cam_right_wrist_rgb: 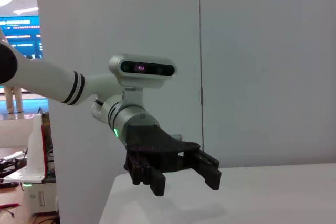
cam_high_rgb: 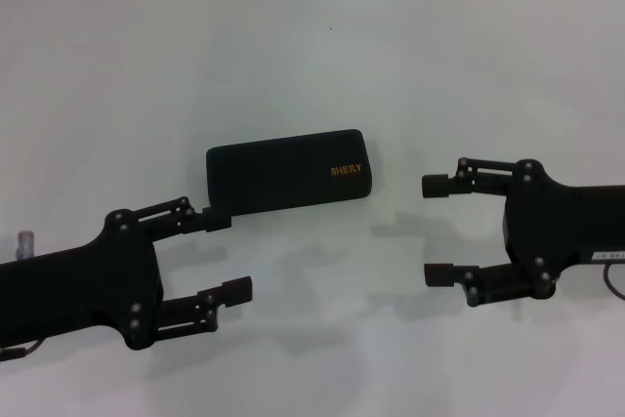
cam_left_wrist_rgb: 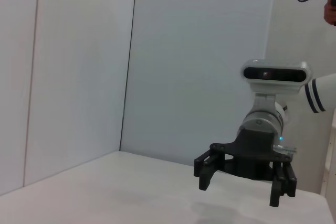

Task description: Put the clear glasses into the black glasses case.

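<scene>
Head view: a white table (cam_high_rgb: 312, 65) seen from above. The black glasses case (cam_high_rgb: 288, 172) lies near the middle, closed, its lid up and its small orange lettering readable near one end. The left gripper (cam_high_rgb: 228, 256) reaches in from the lower left with its fingers spread wide and nothing between them; its upper fingertip is well above the case's near-left corner, not in contact. The right gripper (cam_high_rgb: 437, 229) reaches in from the right, well apart from the case, fingers also spread wide and empty. The clear glasses appear nowhere on the table.

Left wrist view: looking across the table at the right gripper (cam_left_wrist_rgb: 242, 185), which hangs well above the surface with fingers apart and holding nothing. Neither case nor glasses show here.

Right wrist view: looking back at the left gripper (cam_right_wrist_rgb: 184, 176), fingers parted and empty above the table edge. Again no case and no glasses.

Judging by this, either the glasses already sit inside the shut case and the task is finished, or they lie out of sight and the whole job remains.
</scene>
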You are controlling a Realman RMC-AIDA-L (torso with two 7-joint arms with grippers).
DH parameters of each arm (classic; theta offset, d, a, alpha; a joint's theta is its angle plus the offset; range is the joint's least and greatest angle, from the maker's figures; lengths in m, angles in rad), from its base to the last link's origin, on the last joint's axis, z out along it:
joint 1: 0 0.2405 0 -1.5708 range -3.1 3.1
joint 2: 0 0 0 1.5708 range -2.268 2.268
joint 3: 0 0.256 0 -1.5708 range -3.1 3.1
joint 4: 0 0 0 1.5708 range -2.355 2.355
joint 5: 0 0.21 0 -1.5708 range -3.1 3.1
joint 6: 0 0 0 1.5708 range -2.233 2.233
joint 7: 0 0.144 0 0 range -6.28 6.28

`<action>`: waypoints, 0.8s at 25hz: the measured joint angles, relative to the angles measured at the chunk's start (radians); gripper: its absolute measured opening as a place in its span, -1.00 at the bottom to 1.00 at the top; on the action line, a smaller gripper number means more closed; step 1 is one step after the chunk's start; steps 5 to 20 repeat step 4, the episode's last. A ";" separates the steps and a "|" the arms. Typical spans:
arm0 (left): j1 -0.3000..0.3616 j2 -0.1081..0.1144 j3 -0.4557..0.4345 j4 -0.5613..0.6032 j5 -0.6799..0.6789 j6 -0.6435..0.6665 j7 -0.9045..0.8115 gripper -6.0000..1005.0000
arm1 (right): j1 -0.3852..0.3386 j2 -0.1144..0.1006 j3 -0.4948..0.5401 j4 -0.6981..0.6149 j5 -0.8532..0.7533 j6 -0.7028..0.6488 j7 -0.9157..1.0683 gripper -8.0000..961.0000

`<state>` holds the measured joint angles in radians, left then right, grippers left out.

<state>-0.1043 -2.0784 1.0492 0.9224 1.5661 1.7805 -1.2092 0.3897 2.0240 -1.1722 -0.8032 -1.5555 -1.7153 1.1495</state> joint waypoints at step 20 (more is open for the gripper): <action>0.000 0.002 0.000 0.000 0.008 0.002 -0.010 0.49 | 0.000 -0.001 -0.009 0.003 -0.002 0.000 0.005 0.73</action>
